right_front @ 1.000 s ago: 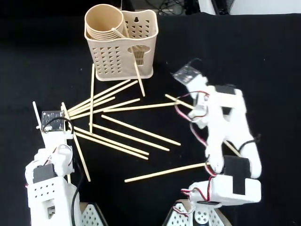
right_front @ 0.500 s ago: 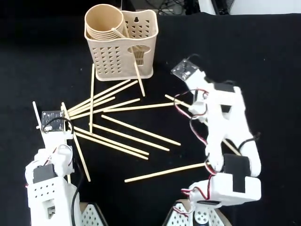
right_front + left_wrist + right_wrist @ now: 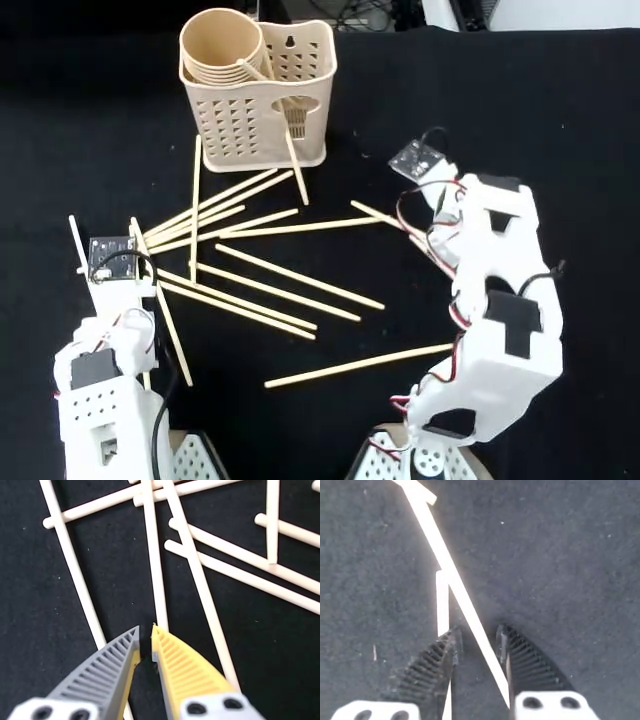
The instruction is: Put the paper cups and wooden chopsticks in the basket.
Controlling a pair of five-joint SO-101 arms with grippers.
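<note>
A beige basket (image 3: 240, 125) stands at the far side of the black cloth (image 3: 560, 120), left of centre. A stack of paper cups (image 3: 222, 45) sits upright in its left compartment, and one stick lies across the rim of the top cup. Most of the chopsticks (image 3: 260, 290) lie loose on the cloth, fanned out between the basket and the two arms. One of them (image 3: 296, 170) leans against the basket's front wall, and a single one (image 3: 350, 365) lies by itself nearest the arm bases. The left gripper (image 3: 145, 629) is low over the near left end of the fan. Its grey and yellow fingertips are drawn together with only a sliver of gap and nothing held. One stick (image 3: 155, 570) runs up to the tips and passes under the yellow finger. The right gripper (image 3: 477, 640) is down at the right side of the scatter with its fingers apart, straddling a chopstick (image 3: 455, 580) that runs slantwise between them on the cloth. A second stick (image 3: 441, 605) lies just beside it, touching it near its end, next to one finger. From above, those sticks (image 3: 385, 215) disappear under the right arm (image 3: 495, 300).
</note>
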